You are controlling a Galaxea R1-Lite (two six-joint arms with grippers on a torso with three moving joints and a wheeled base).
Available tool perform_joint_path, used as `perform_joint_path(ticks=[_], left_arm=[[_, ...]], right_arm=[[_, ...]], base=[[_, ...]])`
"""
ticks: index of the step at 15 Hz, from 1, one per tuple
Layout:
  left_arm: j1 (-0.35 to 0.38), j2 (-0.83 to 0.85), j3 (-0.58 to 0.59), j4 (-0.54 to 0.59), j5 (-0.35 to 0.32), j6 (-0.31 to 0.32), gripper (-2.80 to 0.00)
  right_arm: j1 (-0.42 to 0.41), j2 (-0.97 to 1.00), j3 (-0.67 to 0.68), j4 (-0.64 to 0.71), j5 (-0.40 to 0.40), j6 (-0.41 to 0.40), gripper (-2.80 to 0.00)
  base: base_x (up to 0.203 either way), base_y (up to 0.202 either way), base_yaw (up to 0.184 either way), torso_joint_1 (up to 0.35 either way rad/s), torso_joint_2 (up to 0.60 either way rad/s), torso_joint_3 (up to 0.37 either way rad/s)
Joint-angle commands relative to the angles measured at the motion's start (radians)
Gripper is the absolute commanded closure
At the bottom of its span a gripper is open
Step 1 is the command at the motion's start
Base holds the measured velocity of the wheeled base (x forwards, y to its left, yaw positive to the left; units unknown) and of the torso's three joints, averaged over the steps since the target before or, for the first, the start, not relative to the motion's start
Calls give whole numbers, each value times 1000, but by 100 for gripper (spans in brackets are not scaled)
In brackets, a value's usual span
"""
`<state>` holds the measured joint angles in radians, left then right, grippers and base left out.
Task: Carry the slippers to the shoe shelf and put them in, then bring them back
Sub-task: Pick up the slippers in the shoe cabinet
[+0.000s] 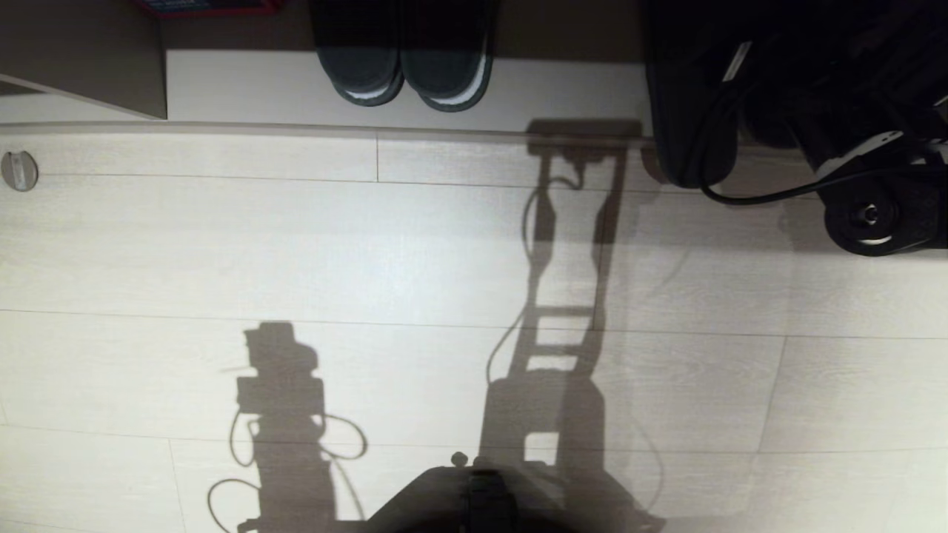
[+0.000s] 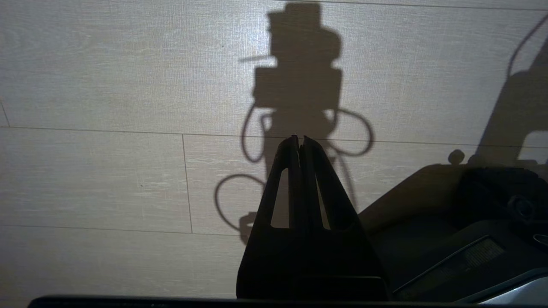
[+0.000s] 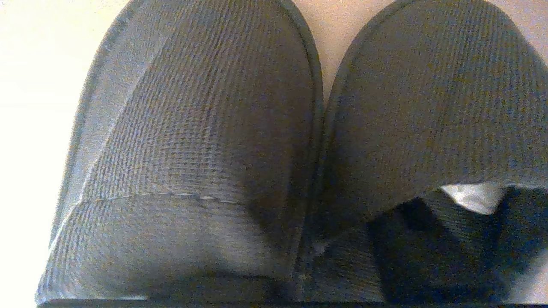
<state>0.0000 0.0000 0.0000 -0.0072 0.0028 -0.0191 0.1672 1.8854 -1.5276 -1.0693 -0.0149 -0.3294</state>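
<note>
Close above the slippers (image 3: 299,149) hangs the right claw, its state unreadable, while the left claw (image 2: 299,139) is pressed together.

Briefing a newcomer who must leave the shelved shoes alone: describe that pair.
Find the shoe shelf's pale base board beyond the floor. A dark closed-toe pair stands on it, toes pointing out. Its white sole rims set it apart from the grey waffle-textured slippers.

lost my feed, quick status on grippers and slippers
Left gripper shut, parked over bare floor. Right gripper fingers unseen, its camera tight over the slippers, side by side. White-rimmed pair sits on shelf base, apart.
</note>
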Motion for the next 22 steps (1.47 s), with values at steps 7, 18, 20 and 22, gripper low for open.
perform_joint_path(ticks=[7, 18, 20, 22], left_arm=[[0, -2, 0, 0, 0, -1, 0], [1, 0, 0, 0, 0, -1, 0], [0, 0, 0, 0, 0, -1, 0], [0, 0, 0, 0, 0, -1, 0]], right_arm=[[9, 38, -66, -81, -8, -8, 0], [13, -486, 587, 149, 36, 102, 0], [14, -635, 776, 161, 73, 105, 0], [14, -743, 902, 190, 96, 106, 0]], base=[[0, 0, 0, 0, 0, 0], [0, 0, 0, 0, 0, 0], [0, 0, 0, 0, 0, 0], [0, 0, 0, 0, 0, 0]])
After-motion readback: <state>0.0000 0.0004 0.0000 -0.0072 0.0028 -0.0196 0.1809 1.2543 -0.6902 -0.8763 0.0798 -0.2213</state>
